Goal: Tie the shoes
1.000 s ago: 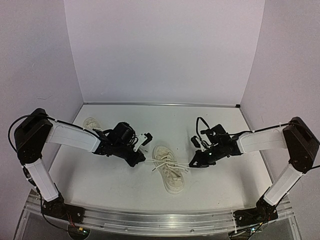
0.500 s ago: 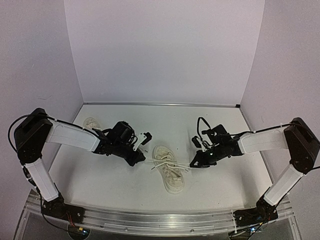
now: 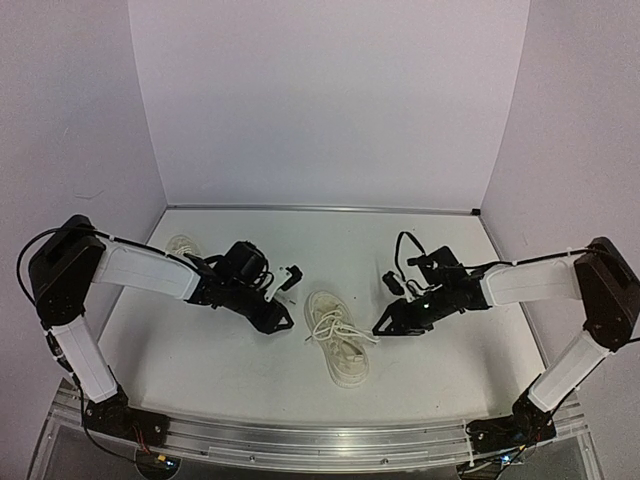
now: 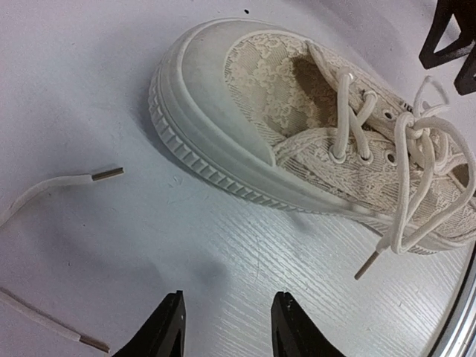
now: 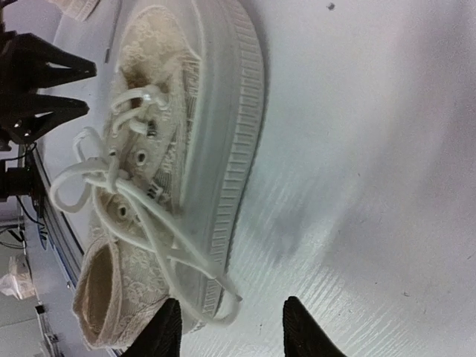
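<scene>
The left gripper [image 4: 227, 331] has its 2 fingers apart, with nothing between them. It hangs low over the bare table [image 4: 89, 89], just beside the toe of the shoe [image 4: 297, 126] but not touching it. The right gripper [image 5: 232, 327] also has its 2 fingers apart and holds nothing. It is low at the other long side of the same shoe, close to the ribbed sole, where 1 lace loop falls over the edge.

In the top view the 2 grippers face each other with this shoe between them. The shoe stands on its sole near the middle of the table, toe pointing away from the arm bases. Its white laces [image 4: 416, 171] lie in loose loops over the tongue. 2 loose lace ends [image 4: 104, 175] lie flat on the table beside the toe; I cannot tell to which shoe they belong. A second shoe [image 3: 183, 245] lies at the far left, partly hidden behind the left arm.
</scene>
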Robot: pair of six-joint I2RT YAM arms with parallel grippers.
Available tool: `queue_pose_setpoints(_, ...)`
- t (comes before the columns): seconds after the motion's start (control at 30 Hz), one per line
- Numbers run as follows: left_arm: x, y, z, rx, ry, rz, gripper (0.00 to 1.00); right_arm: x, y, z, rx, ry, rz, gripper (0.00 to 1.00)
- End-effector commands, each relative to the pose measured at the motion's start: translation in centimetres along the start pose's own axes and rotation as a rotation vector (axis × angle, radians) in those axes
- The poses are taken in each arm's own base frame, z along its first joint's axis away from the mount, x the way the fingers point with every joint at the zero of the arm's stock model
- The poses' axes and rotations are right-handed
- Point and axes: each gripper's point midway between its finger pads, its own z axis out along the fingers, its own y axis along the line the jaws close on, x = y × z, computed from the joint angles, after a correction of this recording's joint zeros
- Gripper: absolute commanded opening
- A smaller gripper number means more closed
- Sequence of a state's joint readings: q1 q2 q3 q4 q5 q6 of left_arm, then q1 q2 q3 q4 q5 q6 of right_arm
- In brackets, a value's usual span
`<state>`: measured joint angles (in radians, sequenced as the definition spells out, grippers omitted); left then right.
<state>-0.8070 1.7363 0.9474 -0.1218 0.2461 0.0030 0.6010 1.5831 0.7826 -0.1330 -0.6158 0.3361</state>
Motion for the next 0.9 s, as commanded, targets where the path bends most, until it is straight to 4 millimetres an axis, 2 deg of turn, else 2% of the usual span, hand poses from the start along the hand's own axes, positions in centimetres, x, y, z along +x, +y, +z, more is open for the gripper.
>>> queue_pose_setpoints(0.0, -3.1, -0.8, -3.0, -0.003, -0.106, -0.018, 0.53, -2.7, 3.8, -3.0, -0.084, -0.098, -0.059, 0.56)
queue_pose_setpoints(0.1, -2.8, -1.0, -3.5, 0.007, -0.118, -0.046, 0.67, -3.3, 4.8, -4.1, -0.102, -0.128, -0.065, 0.66)
queue_pose_setpoints(0.13, -2.6, -1.1, -3.6, 0.012, -0.12, -0.056, 0.77, -3.4, 5.1, -4.4, -0.11, -0.133, -0.068, 0.69)
queue_pose_setpoints(0.17, -2.6, -1.1, -3.8, 0.012, -0.129, -0.073, 0.81, -3.4, 5.4, -4.7, -0.116, -0.141, -0.073, 0.73)
queue_pose_setpoints(0.2, -2.6, -1.1, -4.1, 0.011, -0.139, -0.087, 0.96, -3.5, 5.5, -5.0, -0.118, -0.15, -0.077, 0.77)
queue_pose_setpoints(0.23, -2.7, -1.1, -4.6, 0.005, -0.153, -0.103, 0.99, -3.6, 5.6, -5.3, -0.114, -0.164, -0.083, 0.8)
queue_pose_setpoints(0.37, -3.5, 0.1, -7.1, -0.069, -0.223, -0.191, 1.0, -4.0, 5.7, -6.7, -0.086, -0.225, -0.104, 0.96)
queue_pose_setpoints(0.5, -3.4, 1.4, -8.8, -0.148, -0.242, -0.294, 1.0, -3.7, 5.3, -7.3, -0.067, -0.266, -0.1, 0.98)
queue_pose_setpoints(0.63, -1.7, 2.5, -8.6, -0.203, -0.214, -0.387, 1.0, -3.0, 4.6, -7.5, -0.073, -0.321, -0.061, 0.98)
queue_pose_setpoints(0.77, 0.8, 2.6, -8.3, -0.194, -0.231, -0.468, 1.0, -1.5, 3.1, -7.4, -0.076, -0.388, 0.001, 0.98)
queue_pose_setpoints(0.87, 2.6, 3.5, -8.2, -0.243, -0.231, -0.514, 1.0, -0.2, 2.2, -7.3, -0.072, -0.405, 0.029, 0.98)
